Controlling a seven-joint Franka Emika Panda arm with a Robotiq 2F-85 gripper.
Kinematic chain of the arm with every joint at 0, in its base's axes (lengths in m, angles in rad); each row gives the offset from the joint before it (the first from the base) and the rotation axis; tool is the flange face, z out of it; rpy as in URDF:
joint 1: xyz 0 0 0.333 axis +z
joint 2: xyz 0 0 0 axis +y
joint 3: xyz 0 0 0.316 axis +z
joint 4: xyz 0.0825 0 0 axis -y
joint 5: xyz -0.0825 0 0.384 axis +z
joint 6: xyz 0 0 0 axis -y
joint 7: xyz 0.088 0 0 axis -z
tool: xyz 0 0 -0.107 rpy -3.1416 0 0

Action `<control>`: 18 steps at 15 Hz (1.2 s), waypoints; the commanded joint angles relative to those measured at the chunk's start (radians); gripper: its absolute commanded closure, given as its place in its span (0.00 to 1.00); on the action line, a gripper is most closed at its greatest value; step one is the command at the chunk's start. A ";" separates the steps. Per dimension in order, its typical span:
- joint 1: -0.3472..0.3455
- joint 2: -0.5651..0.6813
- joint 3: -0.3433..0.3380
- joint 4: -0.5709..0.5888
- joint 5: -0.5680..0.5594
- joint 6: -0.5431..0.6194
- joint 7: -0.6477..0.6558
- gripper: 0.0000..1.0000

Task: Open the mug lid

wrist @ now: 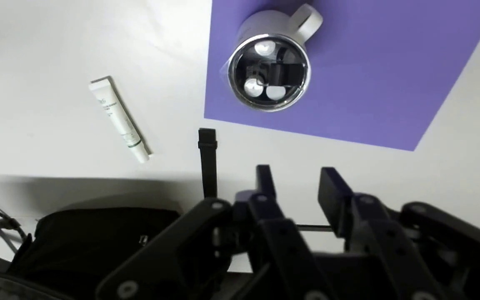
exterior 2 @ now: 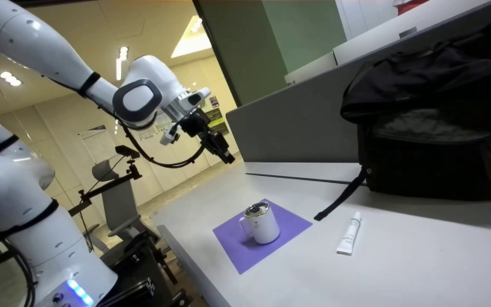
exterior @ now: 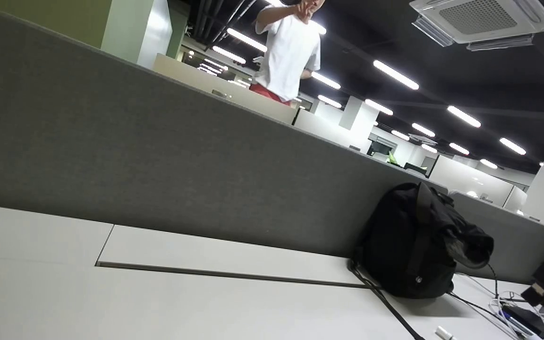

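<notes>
Nearest us, the jaws stood apart, well clear of the mug (exterior 2: 265, 228), upright on a purple sheet (wrist: 369, 91). Under glare, its lid (wrist: 269, 73) seemed on; we had the whole opening left.

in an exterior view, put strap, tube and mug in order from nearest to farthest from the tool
1. mug: below the tool, slightly right
2. strap: to the right, past the mug
3. tube: lower right, below the strap
</notes>
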 commanded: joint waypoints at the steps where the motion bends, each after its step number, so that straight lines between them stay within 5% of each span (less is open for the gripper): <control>1: 0.012 0.014 -0.015 0.007 -0.007 -0.006 0.004 0.70; 3: 0.012 0.031 -0.016 0.017 -0.006 -0.006 0.005 0.82; 11: 0.013 0.035 -0.016 0.022 -0.006 -0.009 0.005 0.83; 12: 0.013 0.035 -0.016 0.022 -0.006 -0.009 0.005 0.96; 18: 0.035 0.133 -0.032 0.029 0.050 0.071 -0.016 1.00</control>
